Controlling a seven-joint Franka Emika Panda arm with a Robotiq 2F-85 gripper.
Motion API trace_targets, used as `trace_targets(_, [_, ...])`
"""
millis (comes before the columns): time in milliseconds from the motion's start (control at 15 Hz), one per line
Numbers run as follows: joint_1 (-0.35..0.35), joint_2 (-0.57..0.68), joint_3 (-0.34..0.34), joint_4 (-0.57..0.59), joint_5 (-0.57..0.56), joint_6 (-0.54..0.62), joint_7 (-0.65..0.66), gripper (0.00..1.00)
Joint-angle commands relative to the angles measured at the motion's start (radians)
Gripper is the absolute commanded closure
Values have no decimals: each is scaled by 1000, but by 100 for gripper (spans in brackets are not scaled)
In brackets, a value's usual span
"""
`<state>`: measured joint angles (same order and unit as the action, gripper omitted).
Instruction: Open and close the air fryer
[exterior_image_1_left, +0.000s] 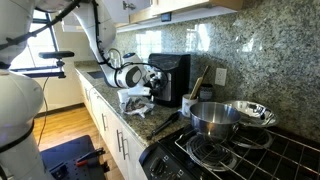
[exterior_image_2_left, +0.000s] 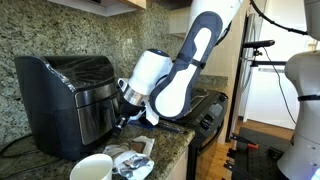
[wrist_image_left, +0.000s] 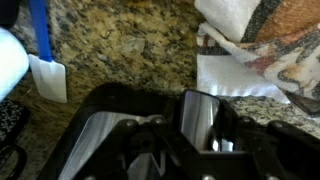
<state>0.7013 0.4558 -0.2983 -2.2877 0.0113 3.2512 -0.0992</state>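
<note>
Right up front in an exterior view, one white mug stood on the granite counter, ahead of the air fryer. Just behind the mug, also ahead of the air fryer, lay one crumpled patterned cloth. Beyond the cloth, the gripper sat right at the air fryer's front face, level with its drawer, on the single white arm. Whether its jaws were spread or clamped on the drawer handle could not be told; in the wrist view the fingers merged with dark glossy plastic and one silvery panel. That view also showed one blue-handled spatula with a white head lying on the granite in front of the air fryer.

The air fryer itself, one tall black box, stood on the counter with its back against the granite backsplash. Any lettering on it was too blurred to read.

In an exterior view, two steel vessels, a pot and a bowl, sat on the black stove beside the air fryer, with one white utensil holder between them and it.
</note>
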Motion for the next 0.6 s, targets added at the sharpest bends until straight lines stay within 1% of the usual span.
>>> trace_targets(0, [17,-43,-18,-43,3,7,10,80])
trace_targets(200, [15,-46,-19,-49,3,6,10,80])
trace_targets(400, [-5,-56,-1,-70,2,-17,8,80])
trace_targets(533, [6,-62,-15,-88,-3,-25,2,80])
